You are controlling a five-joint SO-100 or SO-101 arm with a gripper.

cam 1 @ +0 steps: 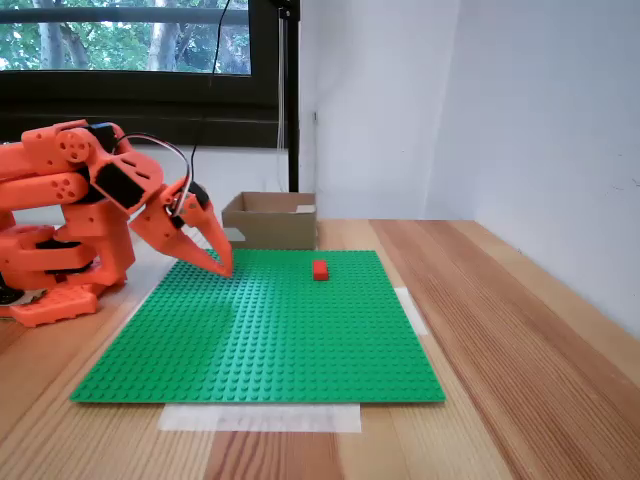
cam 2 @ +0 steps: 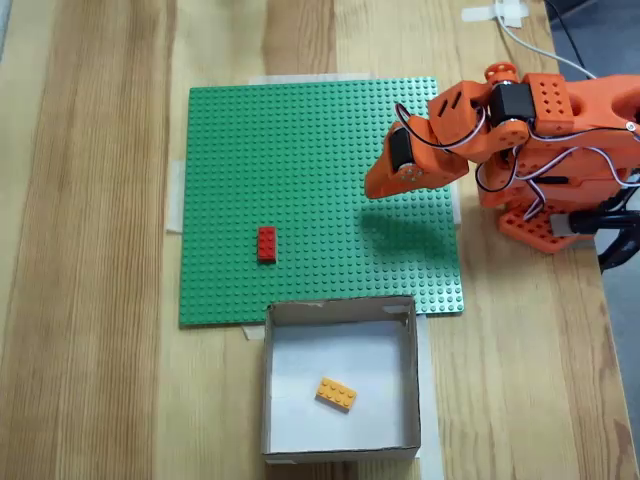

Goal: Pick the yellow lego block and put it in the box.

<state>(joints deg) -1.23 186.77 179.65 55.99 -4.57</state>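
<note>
The yellow lego block (cam 2: 336, 394) lies flat on the pale floor of the brown cardboard box (cam 2: 341, 309), slightly tilted. Seen from the side in a fixed view, the box (cam 1: 268, 231) stands at the far edge of the green baseplate and its wall hides the block. My orange gripper (cam 1: 224, 264) is shut and holds nothing, its tip low over the baseplate's far left part. From above, the gripper (cam 2: 375, 188) points over the baseplate's right side, well away from the box.
A small red brick (cam 1: 320, 269) (cam 2: 266, 244) sits on the green baseplate (cam 1: 270, 340) (cam 2: 300, 150), near the box. The arm's base (cam 2: 560, 200) stands on the wooden table beside the plate, with cables. White walls (cam 1: 540, 130) close off the back and right.
</note>
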